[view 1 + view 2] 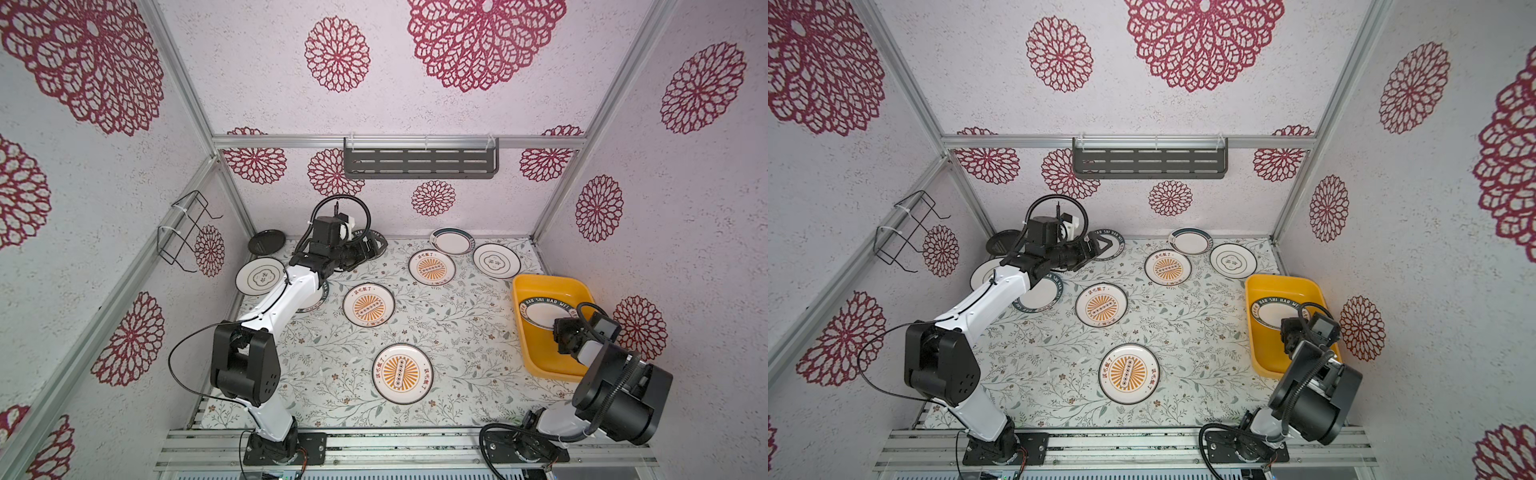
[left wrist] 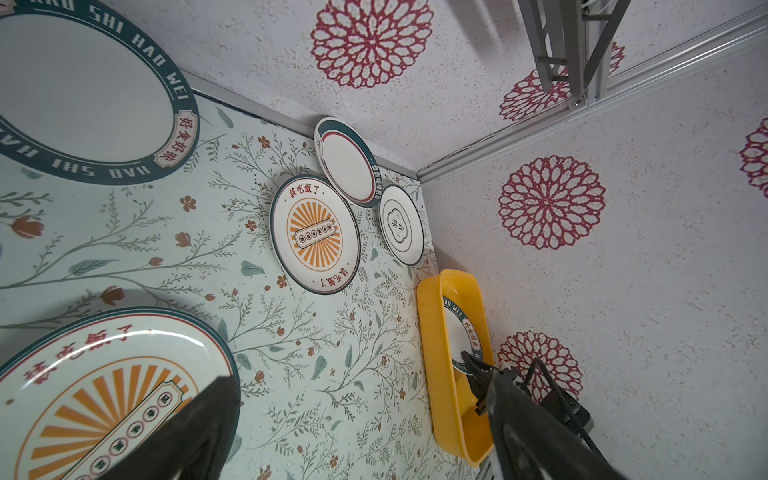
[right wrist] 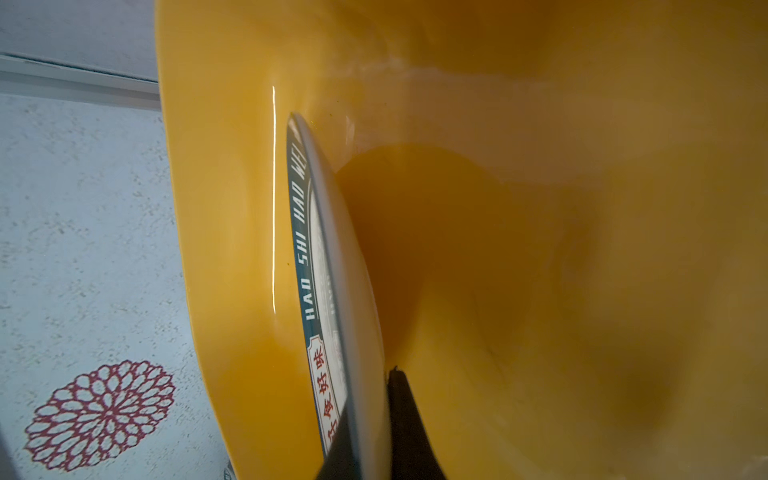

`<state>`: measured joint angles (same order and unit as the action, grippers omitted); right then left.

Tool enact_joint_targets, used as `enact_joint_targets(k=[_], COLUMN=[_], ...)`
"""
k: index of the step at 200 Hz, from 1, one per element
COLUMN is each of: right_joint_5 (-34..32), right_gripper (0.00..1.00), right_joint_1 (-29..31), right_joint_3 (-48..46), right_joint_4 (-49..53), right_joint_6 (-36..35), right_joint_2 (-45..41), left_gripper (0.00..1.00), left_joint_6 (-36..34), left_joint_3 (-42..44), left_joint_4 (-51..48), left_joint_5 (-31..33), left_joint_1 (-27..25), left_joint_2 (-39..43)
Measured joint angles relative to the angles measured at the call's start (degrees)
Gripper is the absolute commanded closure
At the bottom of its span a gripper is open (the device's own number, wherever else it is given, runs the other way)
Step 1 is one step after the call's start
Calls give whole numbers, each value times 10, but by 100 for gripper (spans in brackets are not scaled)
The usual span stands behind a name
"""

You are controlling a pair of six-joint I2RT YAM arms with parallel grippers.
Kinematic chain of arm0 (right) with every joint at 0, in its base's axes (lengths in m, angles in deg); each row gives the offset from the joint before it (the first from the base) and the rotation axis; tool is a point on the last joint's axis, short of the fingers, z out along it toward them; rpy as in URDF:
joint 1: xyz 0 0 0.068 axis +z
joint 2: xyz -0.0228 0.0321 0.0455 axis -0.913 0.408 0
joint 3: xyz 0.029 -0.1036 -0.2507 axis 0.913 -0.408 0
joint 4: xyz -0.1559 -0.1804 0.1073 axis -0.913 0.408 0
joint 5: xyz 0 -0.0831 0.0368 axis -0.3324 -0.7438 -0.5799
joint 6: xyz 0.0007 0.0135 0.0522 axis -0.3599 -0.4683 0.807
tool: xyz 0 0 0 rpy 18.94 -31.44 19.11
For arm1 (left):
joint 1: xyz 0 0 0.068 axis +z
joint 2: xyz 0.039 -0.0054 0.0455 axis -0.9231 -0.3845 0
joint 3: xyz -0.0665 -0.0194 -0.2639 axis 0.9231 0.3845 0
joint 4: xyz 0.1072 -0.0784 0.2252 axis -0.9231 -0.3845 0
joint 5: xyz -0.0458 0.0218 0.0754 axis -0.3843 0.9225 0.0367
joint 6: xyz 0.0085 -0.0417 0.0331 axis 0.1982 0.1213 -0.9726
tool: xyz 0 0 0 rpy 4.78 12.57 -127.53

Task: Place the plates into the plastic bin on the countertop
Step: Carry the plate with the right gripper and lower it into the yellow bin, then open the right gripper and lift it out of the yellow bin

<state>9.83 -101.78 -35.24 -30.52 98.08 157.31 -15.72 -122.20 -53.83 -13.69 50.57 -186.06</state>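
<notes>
right hand (image 3: pixel 371 432) pinched on the rim of a lettered plate (image 1: pixel 540 313), inside the bin (image 1: pixel 527 345), far edge near its wall. bin at the right edge of the table (image 1: pixel 440 332). left hand (image 1: pixel 1100 246) spread wide at the back, over a second lettered plate (image 1: pixel 1116 243); touching or not, cannot tell. three sunburst plates (image 1: pixel 368 304) flat mid-table; two line plates (image 1: pixel 496 261), a teal-rimmed plate (image 1: pixel 452 241) and a black plate (image 1: pixel 267 242) toward the back. third lettered plate (image 1: pixel 1040 293) partly under the left arm (image 1: pixel 984 299).

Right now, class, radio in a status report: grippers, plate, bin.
Left gripper open, empty, over a back-edge plate. Right gripper shut on a lettered plate, inside the yellow bin. No other plate seen in bin.
</notes>
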Motion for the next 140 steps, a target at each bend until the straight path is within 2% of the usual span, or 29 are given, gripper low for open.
enact_joint_targets(k=[11, 29, 57, 78, 117, 140], right_joint_5=[2, 2, 0, 0, -9, -13], right_gripper=[98, 90, 89, 81, 58, 50], right_joint_1=[0, 0, 0, 0, 0, 0], right_joint_3=[9, 18, 19, 20, 21, 23], right_joint_4=[-12, -27, -37, -42, -26, 0], right_joint_6=[2, 4, 4, 3, -2, -16], right_joint_2=[17, 35, 40, 48, 57, 50], left_gripper=[3, 3, 3, 3, 3, 3], left_joint_6=[2, 6, 10, 12, 13, 13], left_joint_3=[5, 12, 20, 22, 25, 27], left_joint_4=[1, 2, 3, 3, 4, 5], left_joint_5=[7, 18, 30, 35, 38, 38], left_joint_1=[0, 0, 0, 0, 0, 0], left_joint_2=[4, 8, 8, 8, 8, 8])
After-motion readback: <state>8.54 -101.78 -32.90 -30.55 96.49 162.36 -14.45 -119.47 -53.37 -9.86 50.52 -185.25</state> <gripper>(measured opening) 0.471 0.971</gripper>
